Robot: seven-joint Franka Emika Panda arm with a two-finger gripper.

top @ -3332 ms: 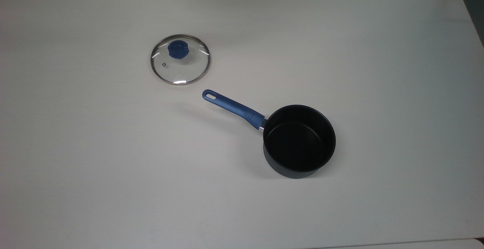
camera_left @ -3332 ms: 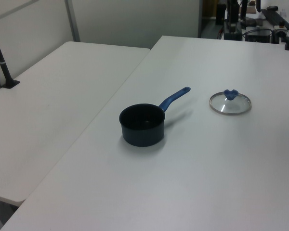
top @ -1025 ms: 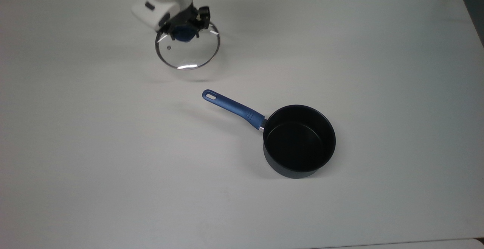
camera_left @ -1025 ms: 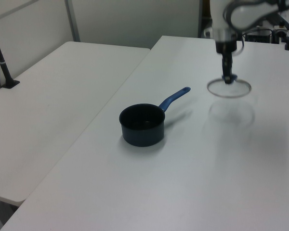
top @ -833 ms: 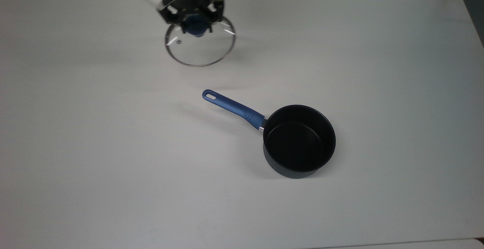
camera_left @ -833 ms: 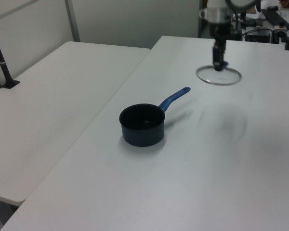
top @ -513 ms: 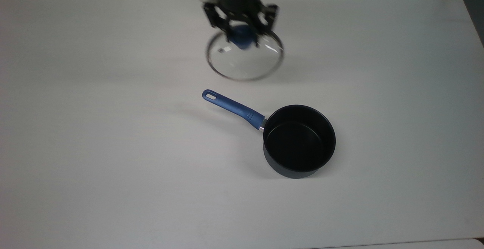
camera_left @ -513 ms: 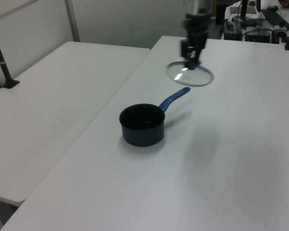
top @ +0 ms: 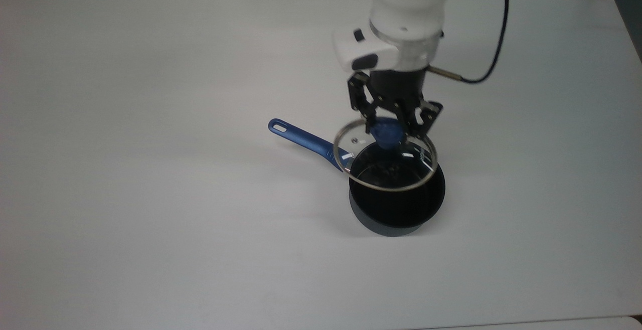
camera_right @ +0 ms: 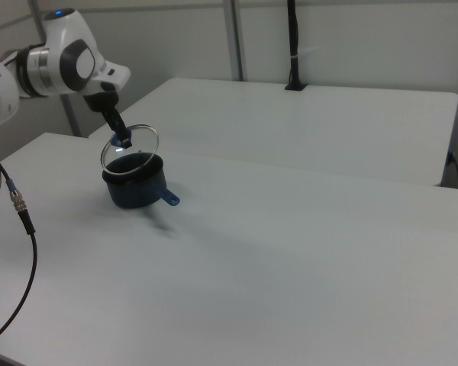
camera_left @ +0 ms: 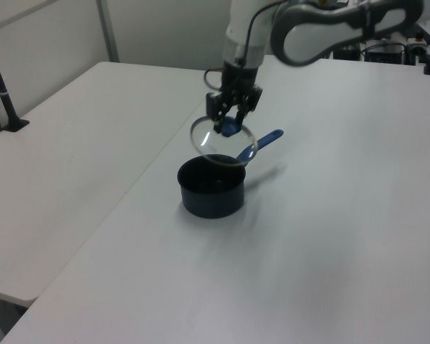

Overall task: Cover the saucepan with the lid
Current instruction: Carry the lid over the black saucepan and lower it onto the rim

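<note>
Lid (top: 385, 159): it was lying flat on the table (top: 150, 219) a few seconds ago, far from the pan. Now it hangs in the air under the pincer (top: 388, 128).
Pincer: clenched on the lid's blue knob (top: 387, 130), with a finger on each side of it.
What moved: the arm has carried the lid across the table, over the blue handle (top: 308, 142), to the saucepan (top: 397, 197).
Saucepan: it has stayed in the same spot. It sits just below the pincer, open and empty.
Gap: in the left view the lid (camera_left: 223, 142) floats above the saucepan (camera_left: 211, 188) and does not touch it.
Tilt: the lid leans a bit, and is not level.
What that means: I think the carrying is almost done. The lid must still line up with the rim, go down, and be let go.
Line-up: in the top view the lid sits a little toward the handle side of the pan, not right over it.
Hard to see: the glass is clear, so mostly its steel ring shows. In the right view the lid (camera_right: 130, 150) hides part of the saucepan (camera_right: 136, 183), and the pincer (camera_right: 120, 139) is small there.
Cut off: the top of the arm runs out of the top view.
</note>
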